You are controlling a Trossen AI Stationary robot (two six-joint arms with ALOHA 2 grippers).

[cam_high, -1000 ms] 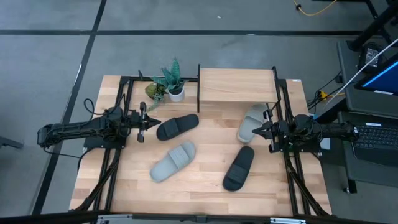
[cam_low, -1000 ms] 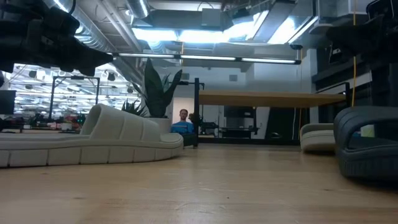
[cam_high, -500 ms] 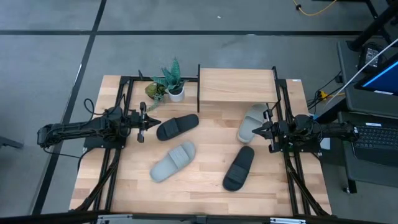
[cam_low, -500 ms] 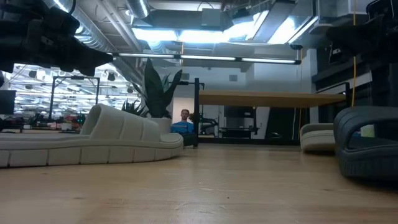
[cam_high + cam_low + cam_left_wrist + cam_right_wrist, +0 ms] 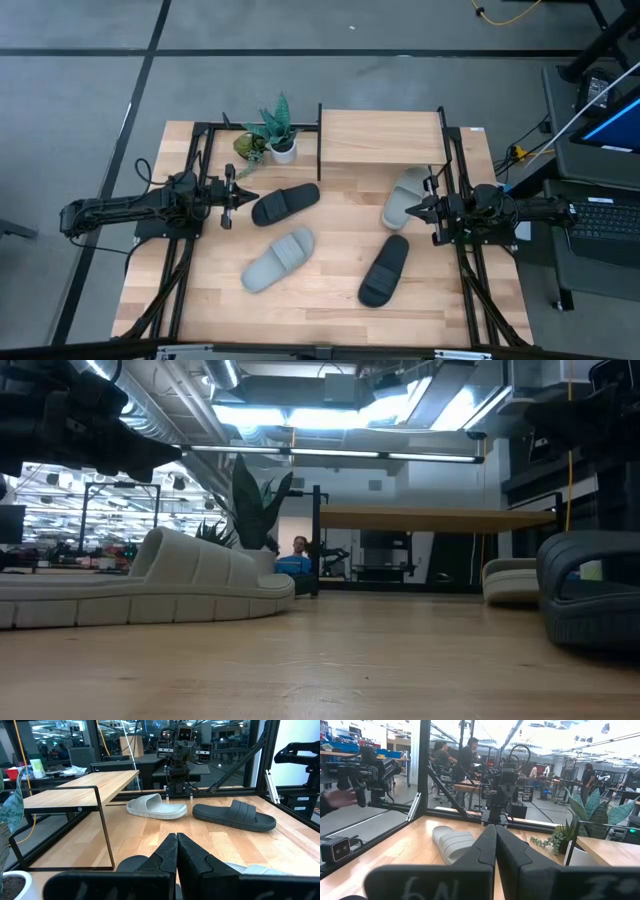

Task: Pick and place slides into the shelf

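Wooden tabletop [image 5: 320, 300], ribbed foam slides [image 5: 278, 260], boarded shelf [image 5: 380, 138]

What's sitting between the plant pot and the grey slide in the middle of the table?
In the high view, a black slide lies between the plant pot and that grey slide.

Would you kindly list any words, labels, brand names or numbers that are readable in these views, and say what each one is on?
"6N": pale hand-drawn marks on the dark body of the right gripper, in the right wrist view; the reading is uncertain, and fainter marks beside them are illegible.
The computer screen at the high view's right edge shows only a blue glow, too small to read.
No readable text or brand shows on the slide sandals, the wooden-topped shelf or the potted plant.
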